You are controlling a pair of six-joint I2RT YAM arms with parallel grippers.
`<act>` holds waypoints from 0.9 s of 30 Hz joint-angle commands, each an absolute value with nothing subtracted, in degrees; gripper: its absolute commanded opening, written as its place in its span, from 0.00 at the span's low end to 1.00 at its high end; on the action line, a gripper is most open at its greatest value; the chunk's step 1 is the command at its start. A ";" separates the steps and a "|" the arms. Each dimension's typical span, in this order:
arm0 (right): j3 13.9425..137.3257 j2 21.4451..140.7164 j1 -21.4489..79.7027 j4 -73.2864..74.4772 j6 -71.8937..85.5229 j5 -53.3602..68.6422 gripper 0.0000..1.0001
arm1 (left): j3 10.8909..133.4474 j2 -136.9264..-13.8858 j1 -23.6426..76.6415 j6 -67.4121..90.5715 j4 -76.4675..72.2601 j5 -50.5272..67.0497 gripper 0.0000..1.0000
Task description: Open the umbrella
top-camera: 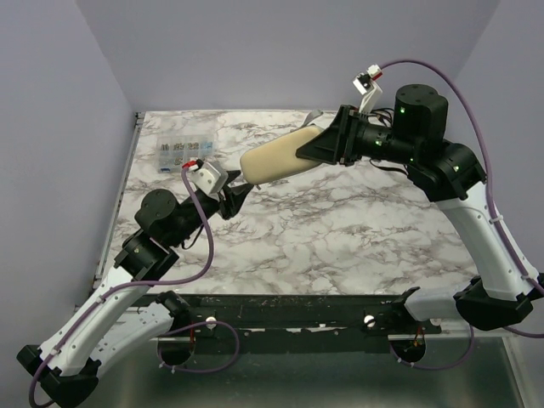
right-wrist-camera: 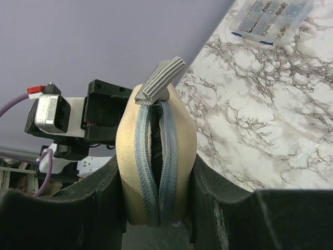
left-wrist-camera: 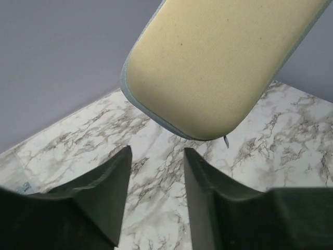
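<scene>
Right gripper (top-camera: 321,144) clamps sleeved umbrella (top-camera: 276,160) aloft (cream case, zip (right-wrist-camera: 147,172) seemingly parted), 12 o'clock over marble table (top-camera: 340,229). Left gripper (top-camera: 239,196) spread, empty, 7 o'clock off umbrella's free end.

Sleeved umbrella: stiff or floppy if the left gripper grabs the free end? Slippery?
Probably stiff: the sleeved umbrella juts out from the right gripper without sagging. Its smooth rounded end looks apt to slip from the open left gripper. The zipper gapes, so it may squash slightly.
</scene>
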State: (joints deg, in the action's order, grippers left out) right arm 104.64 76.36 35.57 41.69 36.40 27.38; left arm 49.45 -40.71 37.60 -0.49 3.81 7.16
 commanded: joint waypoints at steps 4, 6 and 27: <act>108.89 75.58 35.86 36.50 35.89 23.75 0.01 | 50.72 -39.02 37.42 2.11 5.87 9.64 0.59; 109.07 75.83 35.86 36.40 35.75 23.01 0.01 | 50.40 -38.85 37.41 2.57 5.35 11.06 0.59; 107.77 76.38 35.86 34.72 36.15 22.62 0.01 | 52.02 -43.94 37.43 6.84 -2.80 16.21 0.33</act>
